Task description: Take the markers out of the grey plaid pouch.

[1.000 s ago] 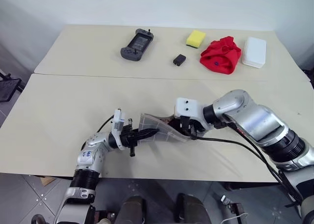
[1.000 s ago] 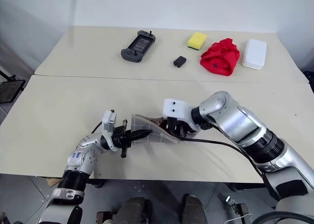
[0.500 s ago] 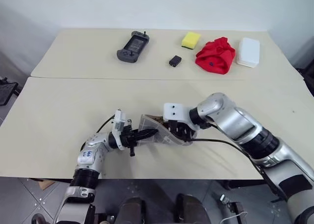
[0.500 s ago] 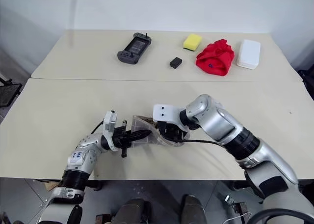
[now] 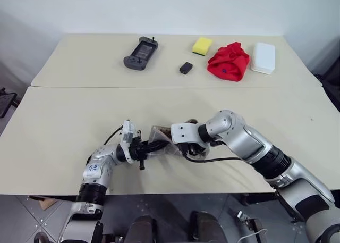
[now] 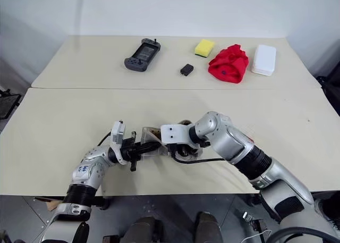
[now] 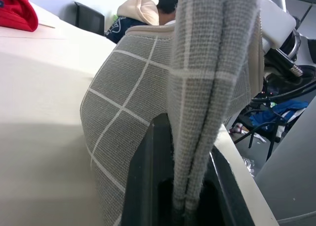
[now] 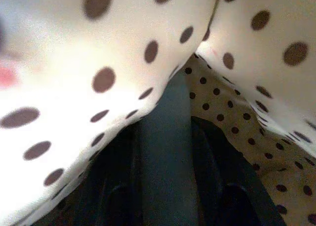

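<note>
We note grey plaid pouch (image 7: 148, 102): coarse woven cloth, matt; lining (image 8: 98, 48) smooth pale dotted fabric. Table (image 5: 64, 120) smooth, matt. Red bundle (image 5: 228, 61) soft cloth.

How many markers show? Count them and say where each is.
1: a teal marker gripped by the right tool, inside the pouch. More may be hidden in the pouch.

You're in lab/test room, not home. Two plain beige tables (image 5: 64, 120) pushed together, bare white wall (image 5: 170, 9), grey tile floor (image 5: 32, 221). Handheld controller (image 5: 138, 52) on far table w/ odd props. Left wrist view: person (image 7: 140, 13) seated behind, cables, clutter.
</note>
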`<act>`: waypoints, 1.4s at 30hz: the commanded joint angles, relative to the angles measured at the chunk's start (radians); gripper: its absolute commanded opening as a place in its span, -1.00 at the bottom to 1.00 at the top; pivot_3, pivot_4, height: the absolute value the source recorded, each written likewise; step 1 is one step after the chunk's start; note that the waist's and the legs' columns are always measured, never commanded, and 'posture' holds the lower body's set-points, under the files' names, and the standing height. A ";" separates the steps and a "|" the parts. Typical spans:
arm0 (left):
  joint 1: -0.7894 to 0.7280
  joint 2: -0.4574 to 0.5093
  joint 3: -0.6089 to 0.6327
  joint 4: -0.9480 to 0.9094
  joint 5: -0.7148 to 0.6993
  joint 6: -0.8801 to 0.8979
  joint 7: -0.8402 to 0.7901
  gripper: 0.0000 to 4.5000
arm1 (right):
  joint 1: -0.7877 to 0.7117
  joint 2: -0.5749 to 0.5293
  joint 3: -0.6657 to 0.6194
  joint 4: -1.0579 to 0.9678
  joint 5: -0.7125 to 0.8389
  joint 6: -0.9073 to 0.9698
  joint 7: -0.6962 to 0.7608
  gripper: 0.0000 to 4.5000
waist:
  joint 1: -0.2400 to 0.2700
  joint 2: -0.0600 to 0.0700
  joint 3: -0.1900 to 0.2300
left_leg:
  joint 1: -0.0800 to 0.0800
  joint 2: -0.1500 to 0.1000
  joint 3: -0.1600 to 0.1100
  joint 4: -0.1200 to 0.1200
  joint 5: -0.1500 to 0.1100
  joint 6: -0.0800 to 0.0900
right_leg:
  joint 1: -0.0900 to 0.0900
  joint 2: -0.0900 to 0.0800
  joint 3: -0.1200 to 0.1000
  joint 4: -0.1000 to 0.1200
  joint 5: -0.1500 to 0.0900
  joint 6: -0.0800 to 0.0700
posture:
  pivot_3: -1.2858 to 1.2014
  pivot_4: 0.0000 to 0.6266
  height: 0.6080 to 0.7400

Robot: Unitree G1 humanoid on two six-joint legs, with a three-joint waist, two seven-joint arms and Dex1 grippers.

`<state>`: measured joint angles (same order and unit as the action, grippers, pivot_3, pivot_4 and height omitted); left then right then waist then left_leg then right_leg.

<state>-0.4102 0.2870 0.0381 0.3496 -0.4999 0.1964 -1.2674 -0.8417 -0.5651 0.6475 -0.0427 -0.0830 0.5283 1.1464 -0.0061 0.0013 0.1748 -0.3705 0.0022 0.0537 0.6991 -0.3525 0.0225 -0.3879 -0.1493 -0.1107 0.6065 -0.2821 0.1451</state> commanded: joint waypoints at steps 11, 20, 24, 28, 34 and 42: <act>0.054 0.017 0.013 -0.078 -0.030 0.037 0.023 -1.00 | 0.100 -0.045 -0.356 -0.027 0.346 -0.223 0.243 -0.51 | 0.004 -0.001 0.001 | -0.005 -0.001 0.000 -0.001 -0.001 0.001 | -0.003 0.000 0.000 -0.003 0.000 0.000 | 0.03 -0.52 1.00; 0.087 0.034 0.008 -0.128 -0.048 0.065 0.044 -1.00 | 0.092 -0.094 -0.398 0.198 0.297 -0.485 0.329 -0.51 | 0.002 -0.001 0.001 | -0.004 0.000 0.001 -0.002 -0.001 0.001 | -0.003 0.000 0.000 -0.004 0.000 0.000 | 0.03 -0.52 1.00; 0.097 0.037 0.013 -0.140 -0.055 0.073 0.053 -1.00 | 0.057 -0.073 -0.366 0.220 0.141 -0.610 0.173 -0.51 | 0.001 -0.001 0.001 | -0.004 0.000 0.002 -0.002 -0.001 0.001 | -0.003 0.000 0.001 -0.003 0.000 0.000 | 0.03 -0.52 1.00; 0.110 0.042 0.007 -0.152 -0.059 0.084 0.055 -1.00 | 0.114 -0.003 -0.437 0.096 0.345 -0.503 0.170 -0.51 | 0.002 -0.001 0.001 | -0.004 0.001 0.001 -0.002 -0.001 0.000 | -0.004 0.000 0.000 -0.003 0.000 0.000 | 0.03 -0.52 1.00; 0.111 0.048 0.006 -0.151 -0.065 0.084 0.055 -1.00 | 0.151 -0.041 -0.571 0.124 0.529 -0.380 0.221 -0.51 | 0.005 -0.001 0.001 | -0.004 0.001 0.001 -0.001 -0.001 0.000 | -0.002 0.000 0.000 -0.004 0.000 0.000 | 0.03 -0.52 1.00; 0.099 0.045 0.001 -0.137 -0.063 0.077 0.052 -1.00 | 0.147 -0.101 -0.707 -0.017 0.837 0.072 0.153 -0.51 | 0.005 0.000 0.001 | -0.004 0.007 0.001 -0.002 -0.001 0.000 | -0.003 0.000 0.000 -0.004 0.000 0.000 | 0.03 -0.52 1.00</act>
<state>-0.3135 0.3245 0.0398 0.2087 -0.5681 0.2728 -1.2158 -0.6828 -0.6486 -0.0059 0.0016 0.6750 0.5294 1.3211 -0.0010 0.0010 0.1761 -0.3744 0.0090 0.0548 0.6972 -0.3537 0.0228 -0.3911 -0.1492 -0.1108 0.6024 -0.2820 0.1449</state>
